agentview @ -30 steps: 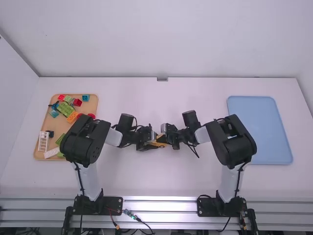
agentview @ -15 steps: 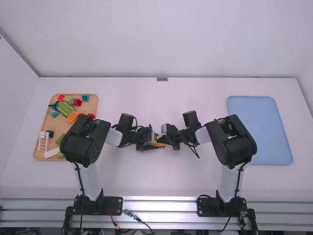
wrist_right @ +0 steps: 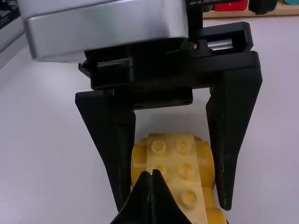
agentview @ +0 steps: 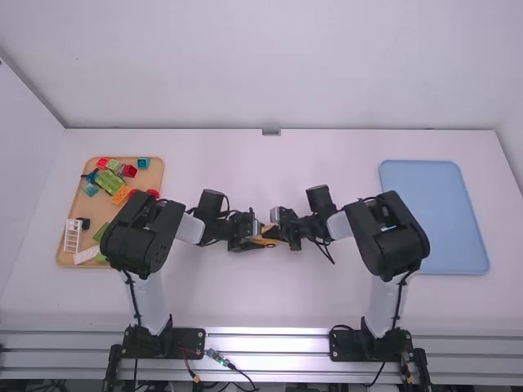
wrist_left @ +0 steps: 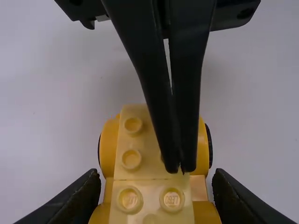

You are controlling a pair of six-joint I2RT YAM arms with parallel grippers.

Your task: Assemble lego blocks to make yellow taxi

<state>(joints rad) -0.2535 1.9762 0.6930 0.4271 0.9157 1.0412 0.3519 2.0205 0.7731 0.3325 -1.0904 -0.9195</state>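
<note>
1. White table (agentview: 278,302): yellow car base (wrist_left: 109,144) approx. ctr.
2. L gripper (wrist_left: 156,175): fingers pinching base's sides; hold firm, lvl.
3. R gripper (wrist_left: 180,169): fingertips pressed tog. atop lt-yellow studded brick (wrist_left: 140,165); prob. seating it, push straight.
4. Studs (wrist_left: 131,159): press evenly, don't skid.

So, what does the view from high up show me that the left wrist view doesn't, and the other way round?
High view: the blue tray, and the wooden tray with an orange brick, a white ladder-like piece and other coloured bricks.

Left wrist view: the round studs on the yellow brick build, and a black curved edge at its side.

Both: the yellow build between the left gripper and the right gripper, over the white table.
</note>
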